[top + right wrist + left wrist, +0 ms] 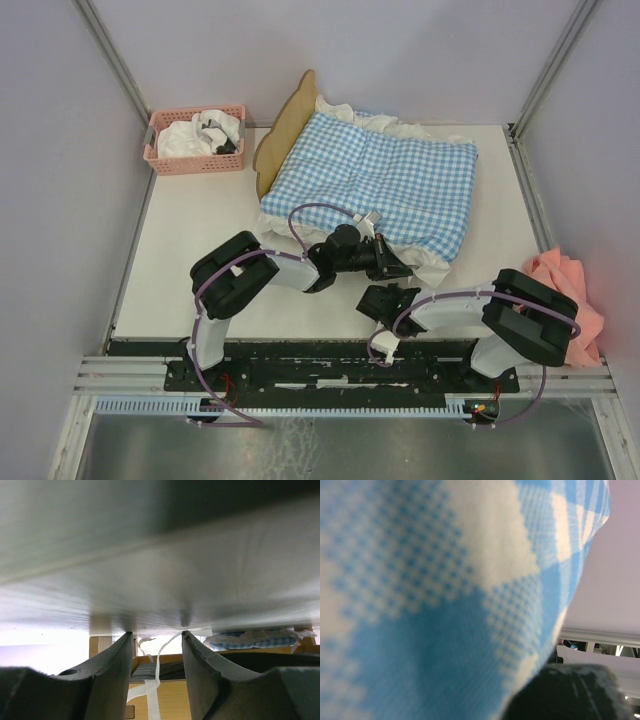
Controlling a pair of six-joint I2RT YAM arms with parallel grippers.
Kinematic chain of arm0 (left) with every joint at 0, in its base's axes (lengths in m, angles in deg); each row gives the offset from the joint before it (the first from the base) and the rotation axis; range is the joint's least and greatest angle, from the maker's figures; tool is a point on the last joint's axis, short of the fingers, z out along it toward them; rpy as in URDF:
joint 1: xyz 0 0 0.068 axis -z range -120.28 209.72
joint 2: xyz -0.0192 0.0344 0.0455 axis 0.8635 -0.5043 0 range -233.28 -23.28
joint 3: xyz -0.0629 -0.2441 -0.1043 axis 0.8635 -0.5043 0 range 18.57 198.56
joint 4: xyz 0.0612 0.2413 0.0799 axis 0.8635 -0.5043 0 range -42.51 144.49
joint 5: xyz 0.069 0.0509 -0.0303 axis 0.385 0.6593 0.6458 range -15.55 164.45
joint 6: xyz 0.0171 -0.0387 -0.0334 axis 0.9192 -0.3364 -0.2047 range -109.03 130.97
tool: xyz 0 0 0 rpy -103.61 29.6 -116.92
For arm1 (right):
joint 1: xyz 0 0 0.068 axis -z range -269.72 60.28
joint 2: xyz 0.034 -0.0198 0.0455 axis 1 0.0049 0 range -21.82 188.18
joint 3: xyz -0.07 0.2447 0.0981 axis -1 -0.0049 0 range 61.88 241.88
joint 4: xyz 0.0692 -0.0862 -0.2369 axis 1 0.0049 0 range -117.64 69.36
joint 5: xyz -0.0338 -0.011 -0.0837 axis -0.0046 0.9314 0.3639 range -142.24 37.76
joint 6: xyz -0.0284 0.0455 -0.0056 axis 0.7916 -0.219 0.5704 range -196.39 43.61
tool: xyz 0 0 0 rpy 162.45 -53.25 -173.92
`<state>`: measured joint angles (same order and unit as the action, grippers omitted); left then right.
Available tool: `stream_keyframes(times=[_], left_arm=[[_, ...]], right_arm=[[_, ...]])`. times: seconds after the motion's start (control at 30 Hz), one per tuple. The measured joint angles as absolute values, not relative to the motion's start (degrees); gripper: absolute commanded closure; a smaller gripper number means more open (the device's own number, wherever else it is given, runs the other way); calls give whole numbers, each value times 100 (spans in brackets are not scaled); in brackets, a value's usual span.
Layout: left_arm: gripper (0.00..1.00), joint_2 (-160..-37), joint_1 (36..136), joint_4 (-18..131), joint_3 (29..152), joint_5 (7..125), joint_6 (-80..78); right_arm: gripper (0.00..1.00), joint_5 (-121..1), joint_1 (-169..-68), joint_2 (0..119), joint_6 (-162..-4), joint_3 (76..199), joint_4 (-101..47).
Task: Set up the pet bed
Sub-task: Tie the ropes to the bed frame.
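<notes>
The pet bed stands at the back of the table, its wavy wooden headboard (pixel 283 135) at the left. Blue-white gingham bedding (pixel 380 180) covers most of it. My left gripper (pixel 396 264) is at the bedding's near edge and looks shut on it. In the left wrist view the gingham fabric (pixel 430 600) fills the frame and only one dark finger (pixel 570 695) shows. My right gripper (pixel 388 300) points down at the table in front of the bed, open and empty. Between its fingers (pixel 157 632) I see the bed's wooden rail (pixel 170 695), its dark grey base and a white ribbon (pixel 152 690).
A pink basket (pixel 195 140) with white cloths stands at the back left. A pink cloth (pixel 572 290) lies at the table's right edge. Frame posts stand at the back corners.
</notes>
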<state>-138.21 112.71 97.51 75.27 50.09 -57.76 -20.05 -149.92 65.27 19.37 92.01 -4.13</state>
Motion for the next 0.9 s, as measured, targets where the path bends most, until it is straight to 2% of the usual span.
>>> stream_keyframes(times=[0.13, 0.23, 0.33, 0.5, 0.67, 0.9], left_arm=[[97, -13817, 11264, 9767, 7516, 5007, -5776], [97, -13817, 11264, 9777, 7516, 5009, -5776], [97, -13817, 11249, 9786, 7512, 5009, -5776], [97, -13817, 11229, 9788, 7505, 5009, -5776], [97, -13817, 11207, 9786, 7505, 5009, -5774], [97, -13815, 11153, 9740, 7521, 5027, -5756]], right_arm=[[55, -1986, -14955, 6647, 1992, 9295, -321], [73, -1968, -14947, 6741, 2051, 9381, -240], [97, -1966, -14942, 6757, 2125, 9394, -256], [98, -1986, -14922, 6680, 2136, 9330, -336], [98, -2331, -14713, 6020, 1964, 8922, -660], [98, -2812, -13382, 4726, 705, 8631, -1128]])
